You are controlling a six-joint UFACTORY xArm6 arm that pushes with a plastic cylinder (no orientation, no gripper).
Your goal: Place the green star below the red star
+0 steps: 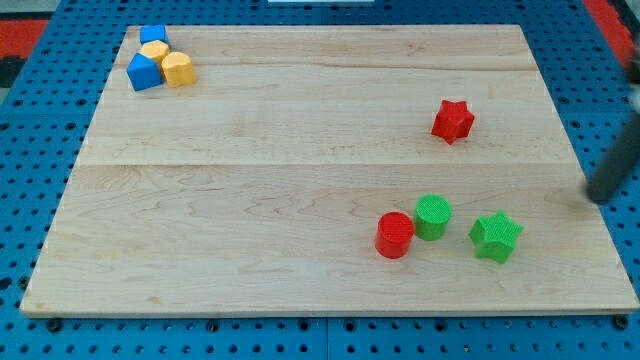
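Observation:
The green star (496, 237) lies near the board's bottom right. The red star (452, 121) lies above it, a little to its left, with a wide gap between them. My rod enters from the view's right edge, and my tip (597, 197) sits at the board's right edge, to the right of and slightly above the green star, not touching it.
A green cylinder (433, 216) and a red cylinder (395, 235) stand just left of the green star. In the top left corner a cluster holds a blue cube (153, 35), two yellow blocks (177, 69) and a blue block (144, 72). The wooden board (250, 200) lies on a blue pegboard.

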